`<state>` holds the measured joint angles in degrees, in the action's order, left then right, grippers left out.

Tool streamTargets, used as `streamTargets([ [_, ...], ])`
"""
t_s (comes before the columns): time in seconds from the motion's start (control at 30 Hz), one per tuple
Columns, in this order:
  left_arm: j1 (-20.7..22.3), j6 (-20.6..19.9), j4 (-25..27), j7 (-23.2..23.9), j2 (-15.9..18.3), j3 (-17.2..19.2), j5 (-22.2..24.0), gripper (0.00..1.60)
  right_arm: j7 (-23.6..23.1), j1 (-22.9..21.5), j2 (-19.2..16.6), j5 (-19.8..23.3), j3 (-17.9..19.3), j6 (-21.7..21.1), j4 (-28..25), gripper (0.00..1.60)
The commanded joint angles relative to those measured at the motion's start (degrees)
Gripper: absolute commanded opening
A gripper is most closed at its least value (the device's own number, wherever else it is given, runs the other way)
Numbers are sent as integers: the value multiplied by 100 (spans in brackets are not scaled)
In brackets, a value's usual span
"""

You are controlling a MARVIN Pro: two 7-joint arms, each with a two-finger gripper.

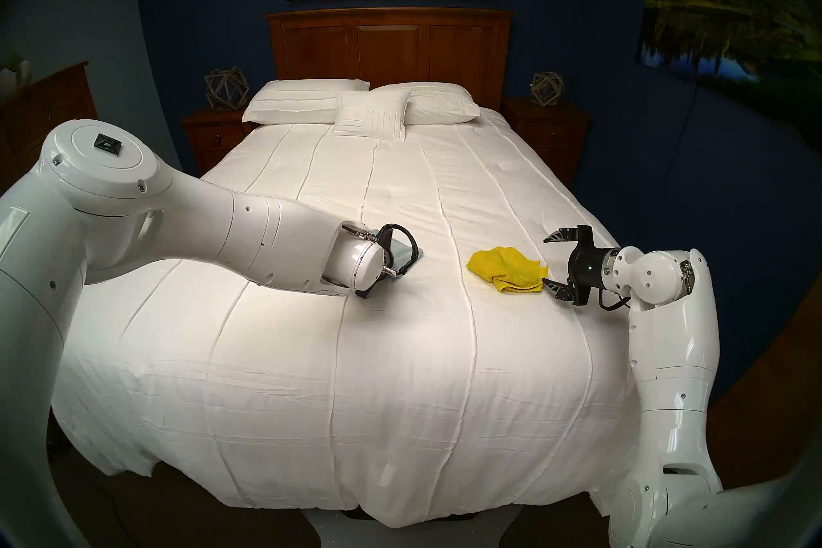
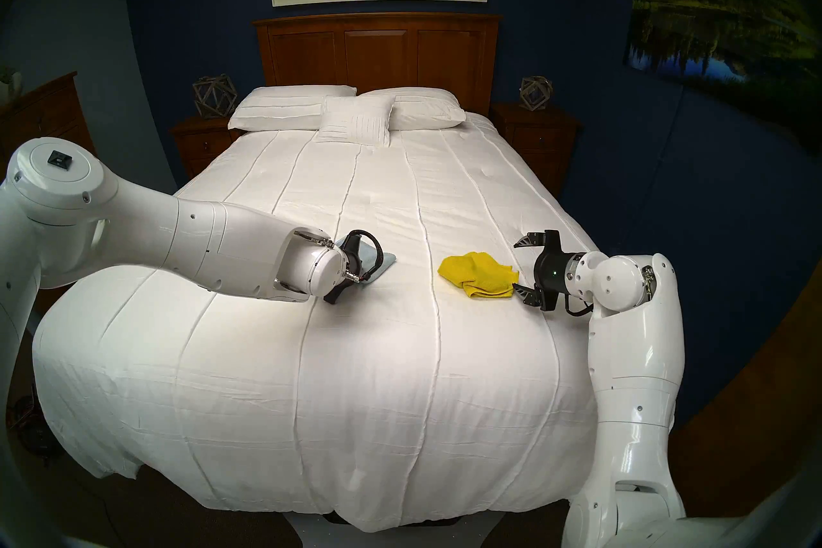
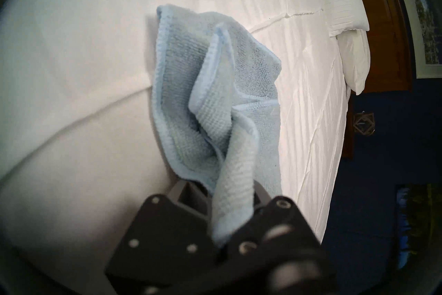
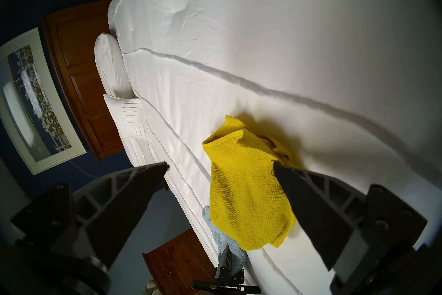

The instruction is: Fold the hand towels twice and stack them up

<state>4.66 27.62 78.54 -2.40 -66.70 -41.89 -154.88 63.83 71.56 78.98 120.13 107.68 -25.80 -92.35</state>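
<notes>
The light blue towel (image 3: 215,95) lies bunched at my left gripper (image 3: 222,194), which is closing on a fold of it just above the quilt. In the head views only a bit of this towel (image 1: 400,251) (image 2: 388,260) shows behind my left wrist, and the fingers are hidden. The yellow towel (image 1: 507,269) (image 2: 478,273) (image 4: 246,201) lies loosely crumpled on the quilt right of centre. My right gripper (image 1: 546,262) (image 2: 517,267) (image 4: 220,164) is open at its right edge, turned on its side. One finger is low by the towel's corner, the other raised.
The white quilt (image 1: 400,356) covers the whole bed. White pillows (image 1: 360,107) lie against the wooden headboard (image 1: 391,44). Nightstands (image 1: 213,133) (image 1: 547,124) with wire ornaments flank the bed. The bed's right edge is just under my right wrist.
</notes>
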Motion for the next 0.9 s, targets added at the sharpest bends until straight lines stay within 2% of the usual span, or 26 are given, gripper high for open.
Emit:
streamTargets([
  [0.0, 239, 106, 98, 101, 140, 167, 51, 0, 18, -46, 13, 26, -12, 7, -139, 160],
  [0.27, 382, 160, 489, 334, 271, 349, 18, 0, 123, -40, -105, 3, 98, 45, -238, 160],
  [0.37, 473, 254, 693, 482, 323, 454, -11, 0, 307, 53, -152, 83, 154, 2, -438, 160],
  [0.5, 552, 275, 700, 582, 305, 560, -43, 0, 437, 106, -186, 98, 189, -20, -500, 160],
  [0.6, 574, 273, 603, 576, 254, 640, -27, 0, 470, 128, -185, 113, 208, -38, -514, 160],
  [0.87, 546, 140, -225, 468, -247, 936, -17, 0, 614, 238, -132, 169, 279, -62, -662, 160],
])
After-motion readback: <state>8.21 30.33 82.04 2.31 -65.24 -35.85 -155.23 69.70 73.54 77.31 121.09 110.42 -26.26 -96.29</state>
